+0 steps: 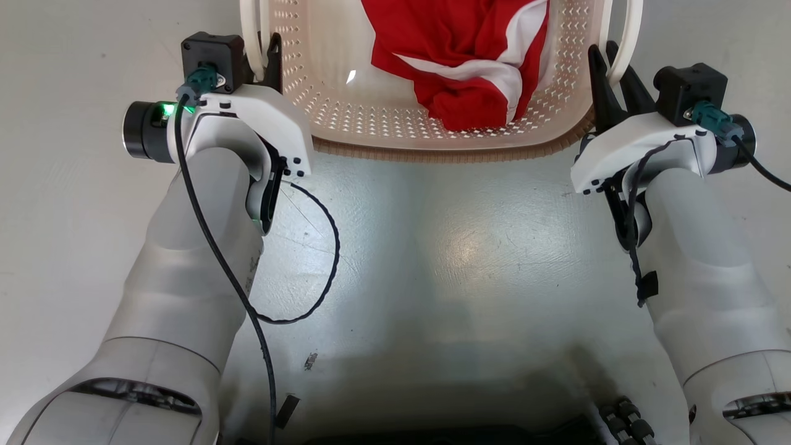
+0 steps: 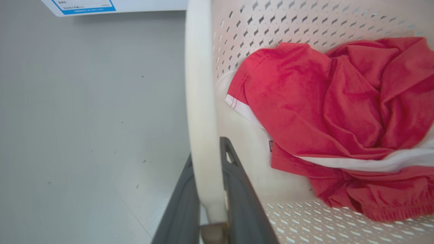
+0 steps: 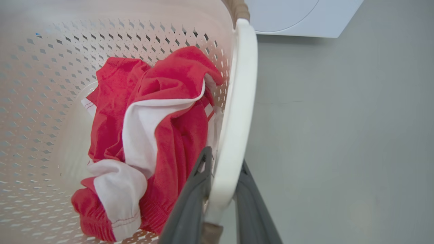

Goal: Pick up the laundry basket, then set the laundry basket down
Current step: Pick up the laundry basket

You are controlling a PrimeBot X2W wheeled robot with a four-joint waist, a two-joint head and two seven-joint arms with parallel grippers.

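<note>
Head view: laundry basket [image 1: 371, 123] ahead, betw. both arms. L gripper [image 1: 267, 59] closed tight on L handle [image 2: 200, 118]; R gripper [image 1: 613, 77] likewise on R handle [image 3: 237, 118]. Raise both arms at equal rate, basket level; uneven lift may tip it & shift red garment [image 1: 469, 62].

Right gripper [image 3: 225, 162]: both dark fingers pressed against the white loop handle [image 3: 242, 84] of the laundry basket [image 3: 51, 67], one on each side. Red-and-white garment [image 3: 162, 128] lies crumpled inside, left of the fingers. Grey floor [image 3: 339, 135] to their right, white appliance [image 3: 298, 17] ahead.
</note>
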